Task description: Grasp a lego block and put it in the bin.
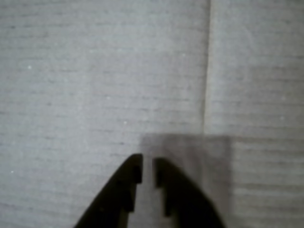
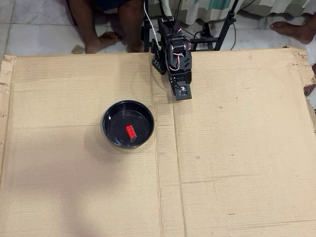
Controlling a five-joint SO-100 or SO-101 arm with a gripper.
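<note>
Reading: no brand, label or writing could be made out on anything in either view.
Claw: the claw showed in the wrist view as two black tapered fingers with stepped inner edges, entering from the bottom edge; only a thin slit parted the tips, so it was all but closed, with nothing between them.
Claw from above: in the overhead view the claw pointed down the picture at the end of a black arm folded near the top edge of the sheet; its state could not be told there.
Bin: round, shallow, glossy black bin with a low rim and flat bottom, below and to the left of the claw in the overhead view, well apart from it.
Contents: the brick, small, bright red and oblong, lay on the bin's floor near its middle, turned at a slight slant.
Surface: flat brown corrugated cardboard with fine ribbing, creases and a seam running down just left of the claw in the overhead view.
Under the claw: grey-looking ribbed cardboard in the wrist view, a vertical crease to the right of the tips, and a square shadow just beside them.
Focus: the wrist view was soft and blurred.
</note>
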